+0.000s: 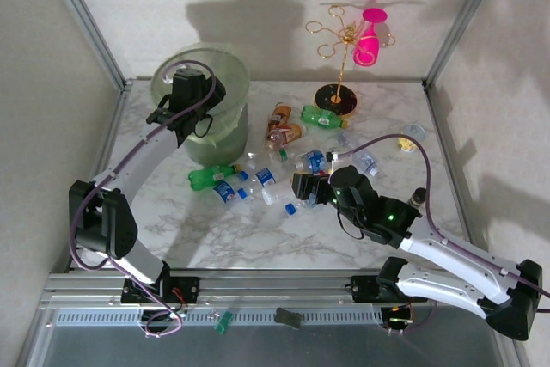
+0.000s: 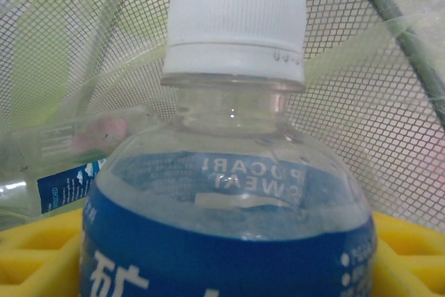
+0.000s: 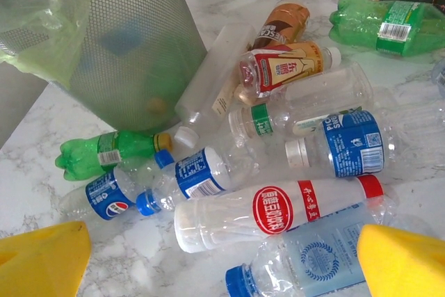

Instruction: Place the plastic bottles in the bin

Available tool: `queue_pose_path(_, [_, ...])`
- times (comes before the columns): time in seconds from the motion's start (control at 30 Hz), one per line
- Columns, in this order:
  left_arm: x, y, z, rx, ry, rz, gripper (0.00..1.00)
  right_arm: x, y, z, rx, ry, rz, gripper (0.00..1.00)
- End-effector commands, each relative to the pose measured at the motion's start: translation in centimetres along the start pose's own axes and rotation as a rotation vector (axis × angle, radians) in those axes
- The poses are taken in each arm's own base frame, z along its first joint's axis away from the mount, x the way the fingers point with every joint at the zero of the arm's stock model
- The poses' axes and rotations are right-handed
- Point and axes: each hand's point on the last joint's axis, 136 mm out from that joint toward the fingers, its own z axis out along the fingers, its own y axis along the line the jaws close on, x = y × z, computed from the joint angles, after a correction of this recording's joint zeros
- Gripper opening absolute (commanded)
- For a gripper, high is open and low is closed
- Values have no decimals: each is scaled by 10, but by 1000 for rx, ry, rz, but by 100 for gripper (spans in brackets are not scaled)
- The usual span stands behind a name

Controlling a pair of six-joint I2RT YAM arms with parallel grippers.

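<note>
Plastic bottles: most lie in a loose heap on the marble desk, centre of the top view, just right of the bin. The nearest ones lie right at its base. The bin stands upper left, with its liner bag folded over the rim.

Left end effector: over the bin mouth, pointing down into it. In its wrist view a clear bottle with white cap and blue label sits between the yellow pads, with the mesh wall and liner close behind. I cannot tell whether the pads press on it or stand just off it.

Right end effector: jaws wide, nothing held, well above the near edge of the heap. A blue-capped clear bottle lies between its pads at the bottom of its wrist view, and a white bottle with red label lies just beyond.

Step in hand, as I judge it: dropping the blue-label bottle into the bin. To do it well:
- Spread the jaws fully so the bottle falls free and does not hang on one pad.
- Release over the middle of the mouth, away from the rim.
- Lift straight up before swinging away, since the thin liner could snag a finger and drag the light bin.

For the right side, the heap is crowded, so close across a bottle's body, not its neck.
</note>
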Motion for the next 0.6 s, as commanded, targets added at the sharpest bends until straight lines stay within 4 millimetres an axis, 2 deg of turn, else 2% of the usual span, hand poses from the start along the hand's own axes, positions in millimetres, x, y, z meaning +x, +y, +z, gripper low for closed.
queue_pose_path(0.0, [6, 9, 9, -31, 35, 41, 70, -14, 5, -4, -11, -27, -4, 99])
queue_pose_path(0.27, [-5, -2, 2, 6, 18, 42, 79, -22, 9, -8, -25, -43, -5, 99])
queue_pose_path(0.57, [-22, -20, -11, 65, -11, 52, 79, -24, 9, -11, -29, -46, 6, 98])
